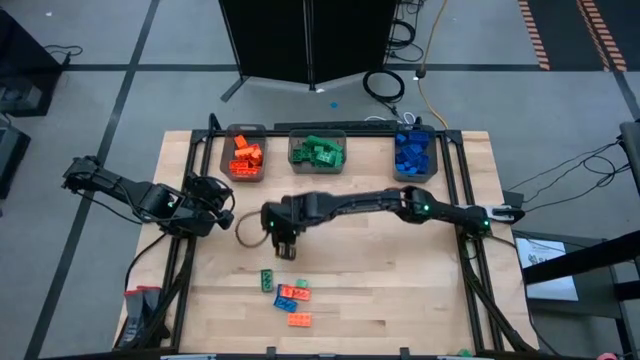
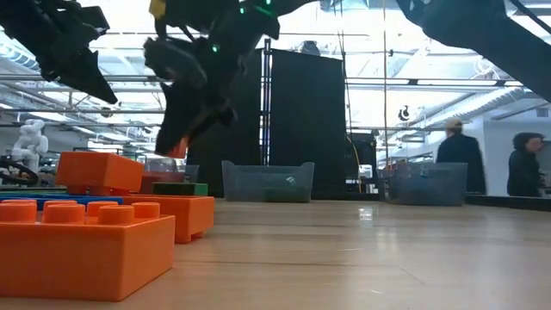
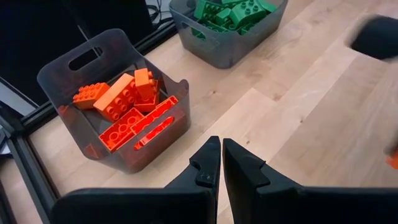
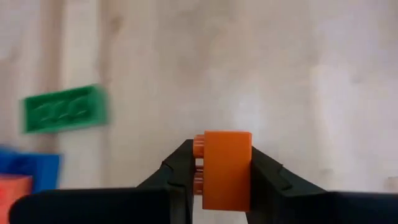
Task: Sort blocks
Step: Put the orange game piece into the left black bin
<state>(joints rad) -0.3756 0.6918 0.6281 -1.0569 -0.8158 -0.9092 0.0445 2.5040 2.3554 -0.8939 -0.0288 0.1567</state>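
Note:
My right gripper [image 1: 285, 248] hangs over the middle of the table, shut on a small orange block [image 4: 227, 168] that also shows under the dark fingers in the low view [image 2: 175, 145]. Below it, toward the near edge, loose blocks [image 1: 290, 295] lie: a green one [image 4: 64, 108], blue [image 4: 28, 168] and orange ones, with one orange block resting on top of the blue. My left gripper [image 3: 221, 155] is shut with nothing in it, at the left near the orange bin [image 3: 118, 106]. My right gripper pinches the orange block between its two fingers [image 4: 180, 168], one on each of two opposite sides [image 4: 245, 174]; the studs [image 4: 199, 146] face one finger. The fingers slant steeply down from the table's right. The block is lifted clear of the table.
Three grey bins stand along the far edge: orange blocks [image 1: 246, 155], green blocks [image 1: 317, 152], blue blocks [image 1: 413, 155]. Black frame rails [image 1: 465, 200] run along the table's sides. People stand in the room beyond [image 2: 461, 159]. Bare wood lies to the right of the loose blocks.

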